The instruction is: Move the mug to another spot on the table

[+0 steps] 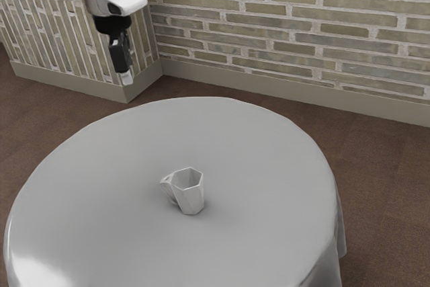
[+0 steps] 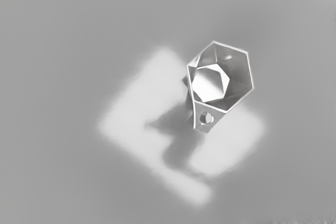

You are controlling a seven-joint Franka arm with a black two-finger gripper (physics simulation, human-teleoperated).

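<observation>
A white six-sided mug [image 1: 189,190] stands upright near the middle of the round table [image 1: 94,186], which is draped in a grey cloth. Its handle points toward the exterior view's left. My gripper [image 1: 125,77] hangs high above the table's far left edge, pointing down, well apart from the mug and holding nothing. I see it edge-on. From the wrist camera I look down into the mug [image 2: 220,80], which is empty, with its handle [image 2: 206,118] beside a bright patch of light on the cloth.
A brick wall [image 1: 289,25] runs behind the table, with brown floor [image 1: 376,166] around it. The cloth hangs over the table's edge on the exterior view's right. Bare cloth surrounds the mug on every side.
</observation>
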